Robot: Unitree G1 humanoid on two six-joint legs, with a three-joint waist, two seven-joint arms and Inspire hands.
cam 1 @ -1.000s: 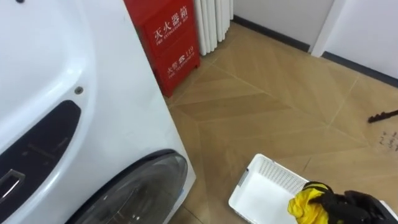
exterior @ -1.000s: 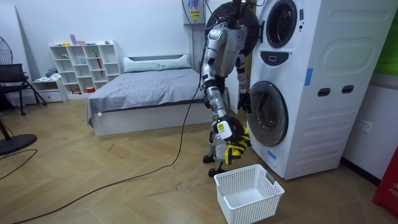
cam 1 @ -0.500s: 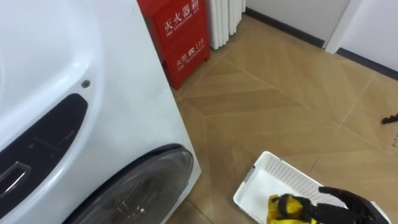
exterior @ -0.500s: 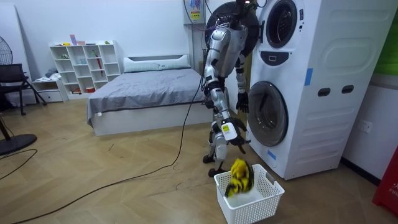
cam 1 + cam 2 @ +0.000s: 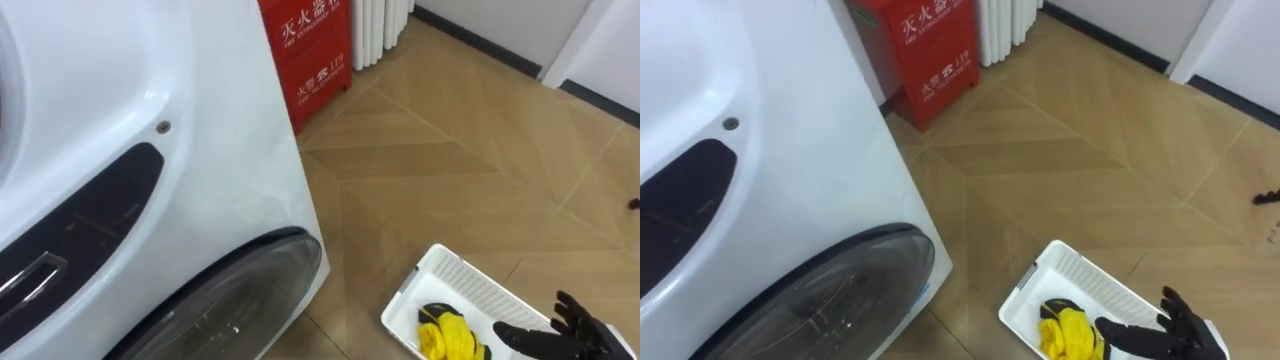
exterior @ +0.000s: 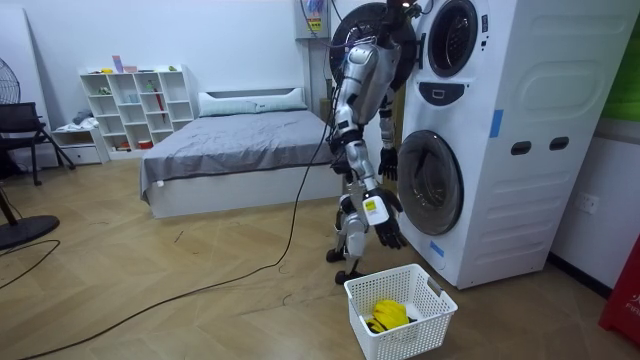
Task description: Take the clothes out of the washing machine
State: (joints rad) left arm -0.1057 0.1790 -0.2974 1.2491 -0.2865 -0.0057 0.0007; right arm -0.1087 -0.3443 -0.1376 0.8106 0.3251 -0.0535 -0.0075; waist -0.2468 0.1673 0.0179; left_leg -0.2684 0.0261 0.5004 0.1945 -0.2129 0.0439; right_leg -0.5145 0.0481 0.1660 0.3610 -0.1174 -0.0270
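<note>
Crumpled yellow garment (image 5: 447, 335) is lying inside the white perforated plastic basket (image 5: 470, 287) beside the white washing machine (image 5: 200, 150). Right hand (image 5: 570, 332), fingers spread and empty, is hovering over the basket. Left hand (image 6: 388, 163) is hanging beside the machine; it is open and empty.

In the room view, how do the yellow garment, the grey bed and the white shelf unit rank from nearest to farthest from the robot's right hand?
1. Yellow garment: in the white laundry basket, just below the right hand.
2. Grey bed: toward the room view's left, behind the robot.
3. White shelf unit: against the far wall, beyond the bed.
</note>
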